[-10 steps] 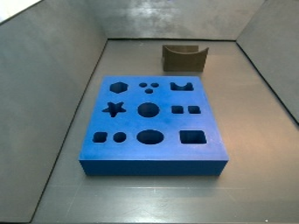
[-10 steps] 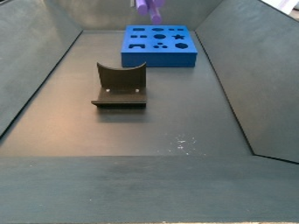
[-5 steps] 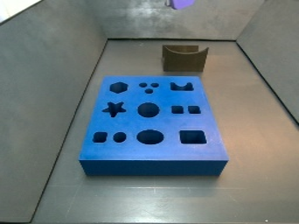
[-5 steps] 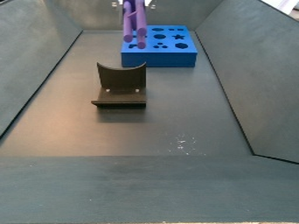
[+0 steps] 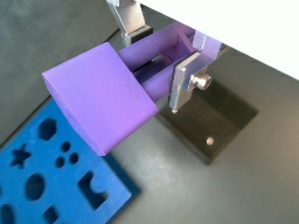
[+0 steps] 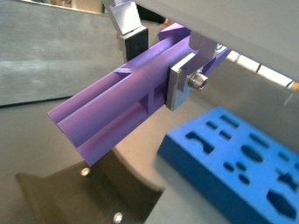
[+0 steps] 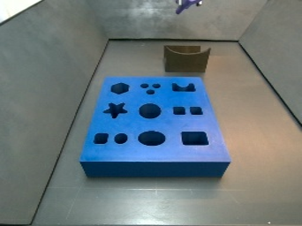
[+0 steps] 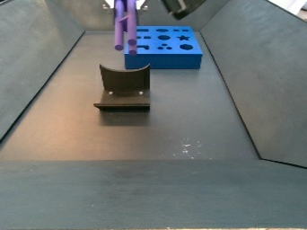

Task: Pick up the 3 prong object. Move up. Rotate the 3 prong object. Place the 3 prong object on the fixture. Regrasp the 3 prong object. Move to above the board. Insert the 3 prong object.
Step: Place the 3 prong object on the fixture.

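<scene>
My gripper (image 5: 159,54) is shut on the 3 prong object (image 5: 103,96), a light-purple block whose prongs run between the silver fingers (image 5: 186,80). Both wrist views show the grip, with the gripper (image 6: 155,59) closed on the 3 prong object (image 6: 114,109). In a side view the 3 prong object (image 8: 124,25) hangs upright in the air, just above and behind the fixture (image 8: 124,88). Only its tip (image 7: 189,3) shows at the upper edge of a side view, above the fixture (image 7: 185,58). The blue board (image 8: 164,47) lies on the floor beyond; the board (image 7: 151,115) has many shaped cutouts.
Sloping grey walls enclose the dark floor on all sides. A wrist view shows the fixture (image 5: 216,122) under the held piece, with the board (image 5: 52,175) beside it. A dark part of the arm (image 8: 178,7) shows at the upper edge.
The 3 prong object has travelled from over the board toward the fixture and now hangs lower, upright, just above it. The board and the fixture have stayed put.
</scene>
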